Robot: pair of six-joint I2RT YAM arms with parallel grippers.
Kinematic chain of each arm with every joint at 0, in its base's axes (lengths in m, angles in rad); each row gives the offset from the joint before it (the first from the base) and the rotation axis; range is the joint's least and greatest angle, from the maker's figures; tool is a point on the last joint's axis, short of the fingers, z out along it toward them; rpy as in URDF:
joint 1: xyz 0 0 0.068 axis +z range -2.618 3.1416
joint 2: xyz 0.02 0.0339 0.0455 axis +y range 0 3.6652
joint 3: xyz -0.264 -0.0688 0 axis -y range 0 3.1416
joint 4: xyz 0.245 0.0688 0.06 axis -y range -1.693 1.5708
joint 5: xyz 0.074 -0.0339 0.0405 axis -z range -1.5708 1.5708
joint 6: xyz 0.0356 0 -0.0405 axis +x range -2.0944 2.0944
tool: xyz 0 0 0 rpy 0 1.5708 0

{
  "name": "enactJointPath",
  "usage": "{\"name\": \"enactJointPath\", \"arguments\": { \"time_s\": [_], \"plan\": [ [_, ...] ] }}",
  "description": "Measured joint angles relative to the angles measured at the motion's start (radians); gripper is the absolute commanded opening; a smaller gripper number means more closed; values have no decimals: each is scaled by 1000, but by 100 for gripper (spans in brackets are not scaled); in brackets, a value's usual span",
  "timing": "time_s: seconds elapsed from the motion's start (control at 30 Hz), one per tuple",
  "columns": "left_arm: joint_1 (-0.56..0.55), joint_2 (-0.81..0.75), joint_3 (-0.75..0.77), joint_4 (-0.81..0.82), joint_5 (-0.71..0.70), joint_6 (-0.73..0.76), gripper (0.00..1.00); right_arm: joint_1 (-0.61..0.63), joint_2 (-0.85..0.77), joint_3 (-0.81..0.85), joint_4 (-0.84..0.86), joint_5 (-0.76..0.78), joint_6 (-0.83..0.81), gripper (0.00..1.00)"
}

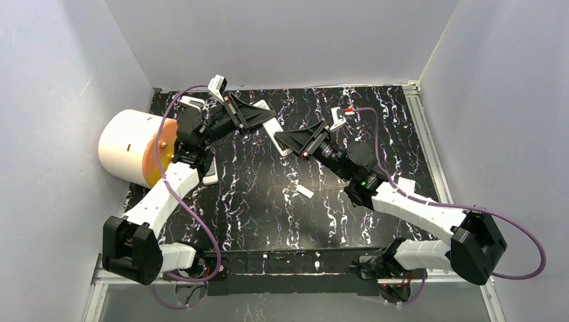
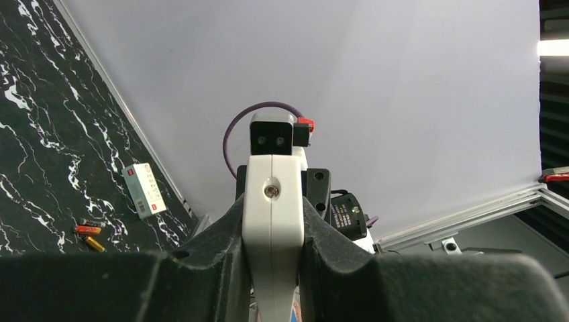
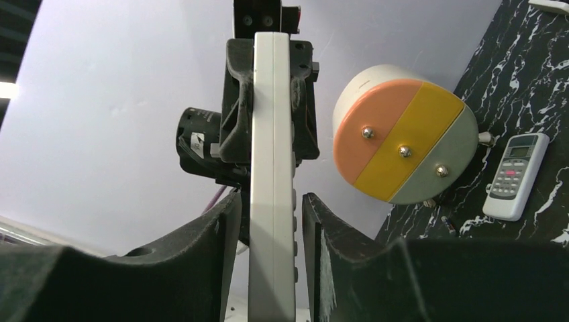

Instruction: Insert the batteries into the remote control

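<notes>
A white remote control [image 1: 274, 127] hangs in the air between my two arms. My left gripper [image 2: 272, 268] is shut on one end of it, both pads pressed to its sides. My right gripper [image 3: 272, 255] straddles the other end; the remote [image 3: 272, 168] shows edge-on there with a narrow gap to each finger, so these jaws are open. Two orange-red batteries [image 2: 89, 230] lie on the black marbled table [image 2: 40, 134] at the left of the left wrist view. Another small battery [image 3: 447, 225] lies under the drum.
A white drum with an orange, yellow and grey face [image 3: 402, 134] lies at the table's left side. A second remote with a screen [image 3: 515, 176] lies next to it. A small white rectangular piece [image 1: 305, 192] rests mid-table, and grey walls close the workspace.
</notes>
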Motion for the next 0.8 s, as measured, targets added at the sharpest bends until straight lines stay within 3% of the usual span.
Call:
{"name": "enactJointPath", "arguments": {
  "time_s": [0.1, 0.23, 0.33, 0.4, 0.47, 0.53, 0.8],
  "plan": [
    [0, 0, 0, -1, 0, 1, 0, 0, 0, 0, -24, -22, -34, 40],
    [0, 0, 0, -10, 6, 9, 0, -3, -4, 0, -35, -32, -59, 23],
    [0, 0, 0, -14, 6, 8, 0, -7, -6, 0, -44, -37, -64, 23],
    [0, 2, 0, -15, 7, 8, 0, -10, -6, 0, -45, -40, -65, 32],
    [0, 2, 0, -16, 7, 10, 0, -11, -6, 0, -46, -44, -64, 57],
    [0, 2, 0, -16, 9, 17, 0, -14, -6, 0, -54, -47, -70, 70],
    [0, -41, -2, -154, 0, 241, 0, -72, -96, 0, -184, -51, -165, 76]
  ]
}}
